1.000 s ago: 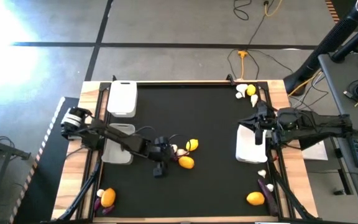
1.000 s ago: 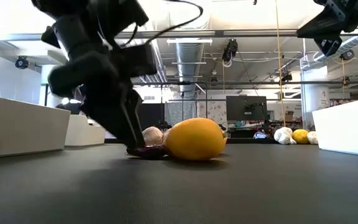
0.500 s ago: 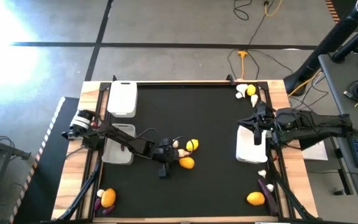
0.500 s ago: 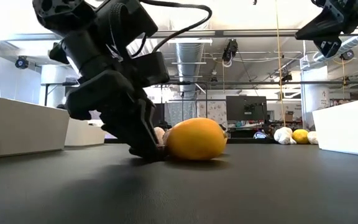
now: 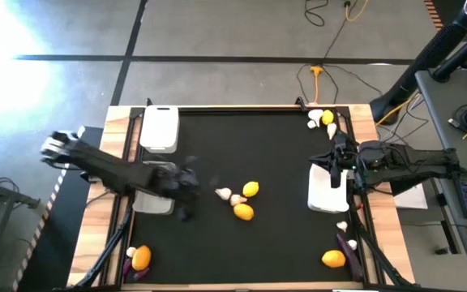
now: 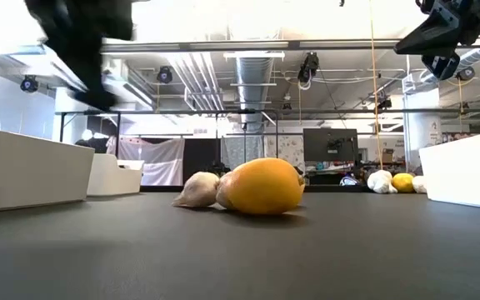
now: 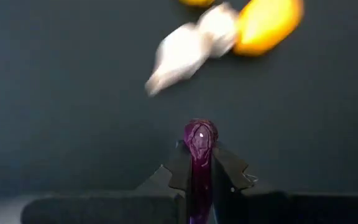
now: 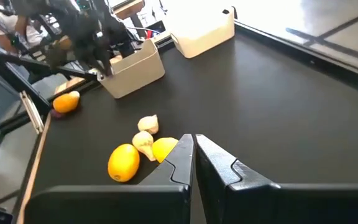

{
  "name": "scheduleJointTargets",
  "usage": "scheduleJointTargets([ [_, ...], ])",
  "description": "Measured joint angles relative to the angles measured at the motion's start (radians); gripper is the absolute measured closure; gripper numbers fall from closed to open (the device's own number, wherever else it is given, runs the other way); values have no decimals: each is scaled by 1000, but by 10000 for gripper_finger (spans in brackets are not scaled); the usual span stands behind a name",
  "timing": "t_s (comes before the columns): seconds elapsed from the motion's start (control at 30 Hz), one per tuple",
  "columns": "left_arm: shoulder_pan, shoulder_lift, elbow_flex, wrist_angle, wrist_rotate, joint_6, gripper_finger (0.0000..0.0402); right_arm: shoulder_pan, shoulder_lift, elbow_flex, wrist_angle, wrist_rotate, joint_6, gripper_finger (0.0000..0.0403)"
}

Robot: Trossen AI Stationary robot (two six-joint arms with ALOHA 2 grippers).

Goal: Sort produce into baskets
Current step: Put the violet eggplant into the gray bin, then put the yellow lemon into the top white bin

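Purple eggplant (image 7: pixel 199 155) pinched in my left jaws (image 5: pixel 186 188), lifted off the desk (image 5: pixel 282 146) just beside the middle left basket (image 5: pixel 154 188). Step in hand: carrying it to a basket. Next: centre over the basket, then release. Right jaws (image 5: pixel 334 159) closed on nothing, waiting above the right basket (image 5: pixel 323 199). Garlic (image 5: pixel 224 194) and citrus (image 5: pixel 243 212) lie mid-desk.

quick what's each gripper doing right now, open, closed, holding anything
Left gripper: closed on an eggplant, lifted off the table.
Right gripper: closed, empty, over the right basket.
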Motion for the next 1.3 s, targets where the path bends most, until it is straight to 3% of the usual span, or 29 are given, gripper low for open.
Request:
scheduleJointTargets([
  [0.13,-28,-133,-3,-361,36,-265,391,0,28,0,5,0,-13,394],
  [0.27,10,-142,-7,-542,46,-337,391,0,65,0,17,0,-9,394],
  [0.43,60,-96,-86,-491,84,-237,392,0,112,0,70,-11,-22,394],
  [0.63,70,-43,-219,-300,127,-152,384,0,147,9,102,-33,-92,389],
  [0.87,70,-22,-333,-209,140,-139,344,0,165,79,101,-33,-124,338],
  [1.13,70,-92,-266,-219,121,-86,234,0,164,166,102,2,-161,262],
  [1.3,18,-110,-100,-313,226,-79,184,-1,164,184,103,29,-170,232],
])
